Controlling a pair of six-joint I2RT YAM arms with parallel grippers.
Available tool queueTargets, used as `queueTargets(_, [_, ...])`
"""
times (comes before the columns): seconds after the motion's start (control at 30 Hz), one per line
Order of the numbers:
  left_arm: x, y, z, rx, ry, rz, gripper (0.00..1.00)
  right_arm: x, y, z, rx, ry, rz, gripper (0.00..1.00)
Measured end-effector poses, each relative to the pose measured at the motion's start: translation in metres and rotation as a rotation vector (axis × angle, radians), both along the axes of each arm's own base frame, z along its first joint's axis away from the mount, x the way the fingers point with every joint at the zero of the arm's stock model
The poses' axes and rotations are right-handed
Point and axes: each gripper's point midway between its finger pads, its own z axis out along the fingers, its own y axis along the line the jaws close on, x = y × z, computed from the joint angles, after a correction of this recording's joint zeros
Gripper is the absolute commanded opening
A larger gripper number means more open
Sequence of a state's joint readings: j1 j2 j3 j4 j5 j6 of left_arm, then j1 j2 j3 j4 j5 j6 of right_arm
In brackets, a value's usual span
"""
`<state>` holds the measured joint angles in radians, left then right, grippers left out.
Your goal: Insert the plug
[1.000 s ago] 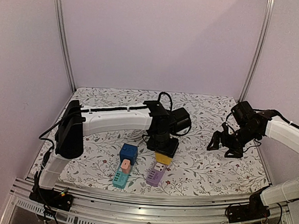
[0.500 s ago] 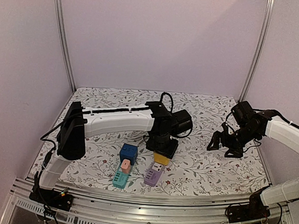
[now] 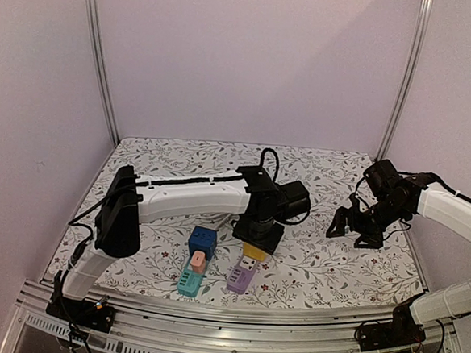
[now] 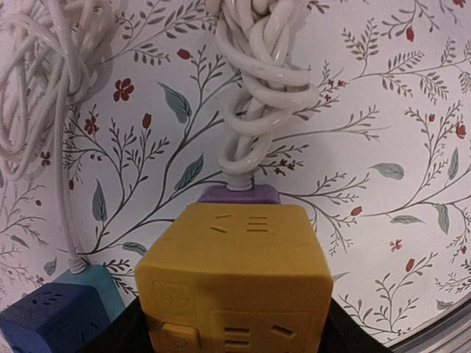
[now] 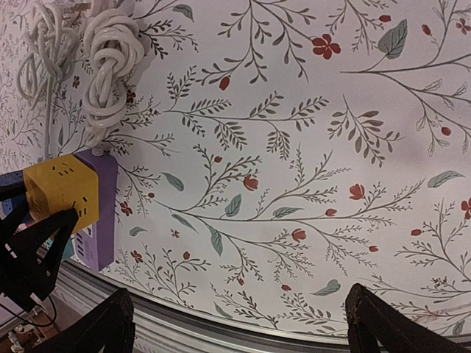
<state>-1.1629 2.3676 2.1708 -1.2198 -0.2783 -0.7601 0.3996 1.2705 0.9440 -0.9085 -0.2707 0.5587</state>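
Okay, small change only: over the last second the left arm swings its wrist a bit to the right and its elbow follows, while the yellow cube plug (image 3: 254, 250) barely shifts. The right arm does not move at all. I read that as fine alignment, not a seated plug yet.

The left gripper (image 3: 257, 235) pinches the yellow cube plug from both sides, with dark fingers (image 4: 110, 340) showing at the cube's lower corners in the wrist view. The cube sits directly over the far end of the purple power strip (image 3: 243, 275). Whether its prongs are touching the socket I cannot tell; they are hidden under the cube. The right gripper (image 3: 353, 227) hangs well apart to the right, with fingers (image 5: 96, 327) spread wide and nothing between them.

Materials:
- Cube: hard matte plastic, rounded edges, slot openings moulded into its faces.
- Strip: a rigid plastic bar in lilac with a paler socket face.
- White cable (image 4: 257, 95): thick, rubbery, knotted into a loose coil at the strip's end. It could tug the strip if pushed.
- Teal strip (image 3: 188, 282): just beside, carrying a pink plug (image 3: 198, 261). A blue cube (image 3: 202, 240) is at its far end.
- Tablecloth (image 3: 318, 271): flat, floral print, probably a bit slippery.
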Motion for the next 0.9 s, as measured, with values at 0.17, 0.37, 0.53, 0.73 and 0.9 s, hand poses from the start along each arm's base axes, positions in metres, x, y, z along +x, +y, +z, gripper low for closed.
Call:
queueTargets(0.17, [0.001, 0.002, -0.001, 0.027, -0.020, -0.003, 0.00, 0.000, -0.001, 0.000, -0.003, -0.001, -0.001, 0.99])
queueTargets(0.37, [0.000, 0.002, -0.002, 0.039, -0.040, -0.008, 0.00, 0.000, -0.001, -0.001, -0.005, -0.001, -0.002, 0.99])
queueTargets(0.53, [0.001, 0.002, -0.002, 0.044, -0.049, -0.013, 0.00, 0.000, -0.001, -0.001, -0.006, -0.001, -0.002, 0.99])
queueTargets(0.73, [0.010, 0.011, -0.001, 0.062, -0.067, -0.005, 0.00, 0.000, -0.001, -0.001, -0.009, -0.003, 0.000, 0.99])
queueTargets(0.9, [0.031, 0.030, -0.001, 0.087, -0.071, 0.036, 0.00, 0.001, -0.002, -0.003, -0.015, 0.002, 0.004, 0.99])
